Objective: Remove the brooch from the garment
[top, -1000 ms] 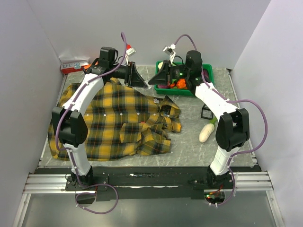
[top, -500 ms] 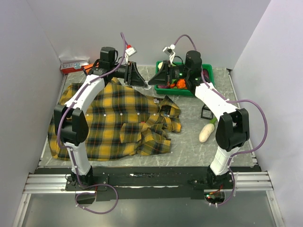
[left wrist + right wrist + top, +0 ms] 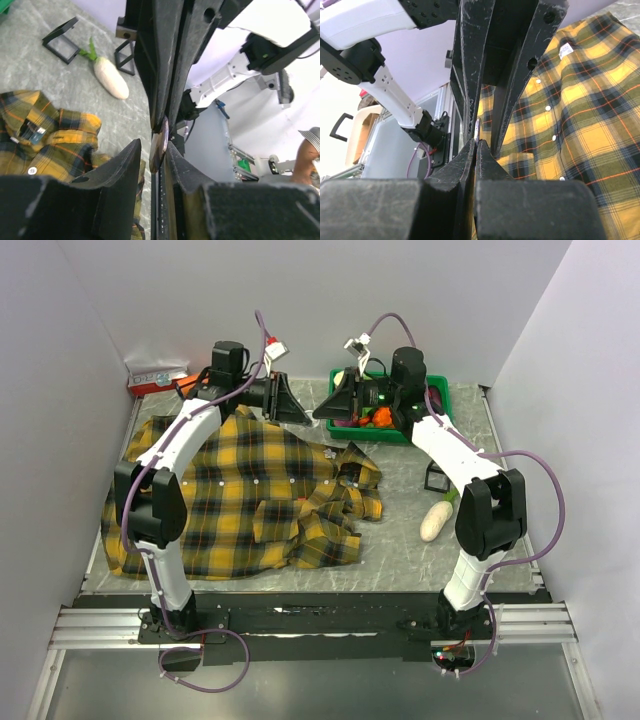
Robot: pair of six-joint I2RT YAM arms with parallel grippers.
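- R gripper (image 3: 476, 145): jaws pinched tight together on the brooch (image 3: 477, 131), a thin pale disc seen edge-on at the tips. Held up in the air, prob. so the other arm can get at it.
- L gripper (image 3: 152, 150): tip-to-tip w/ R gripper, jaws only a narrow slot apart, brooch sitting in that slot. It looks to touch one side w/ a sliver of gap at the other; can't tell if there's any real grip.
- Reads as a mid-air handover, R to L.
- Plaid shirt (image 3: 230, 490): spread flat below the tips, toward L arm's side. Neither gripper touches it, so brooch is already off the garment.
- Green bin (image 3: 395, 436): just behind R gripper.
- White radish (image 3: 436, 521): further out on R arm's side.
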